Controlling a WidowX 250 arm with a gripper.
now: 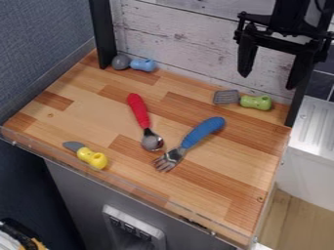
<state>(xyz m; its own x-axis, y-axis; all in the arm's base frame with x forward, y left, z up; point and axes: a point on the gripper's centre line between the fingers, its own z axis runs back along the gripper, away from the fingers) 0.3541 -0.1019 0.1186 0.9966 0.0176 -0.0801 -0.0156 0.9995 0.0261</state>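
Observation:
The gripper (269, 80) hangs at the upper right in front of the white plank wall, its two fingers spread wide with nothing between them. Nearest below it, a toy spatula (255, 102) with a green handle lies near the back right of the wooden counter. A blue-handled fork (203, 131) lies right of the middle, tines toward the front left. Beside it is a red-handled spoon (139, 111), bowl toward the front. A yellow-handled toy knife (92, 158) rests at the front left. At the back left lies a light blue utensil (143, 64) with a round grey end.
The wooden counter (215, 183) has a clear low rim along its front. Black posts (102, 34) stand at its back corners, with the plank wall (176, 39) behind. A white ridged surface (316, 129) adjoins at right.

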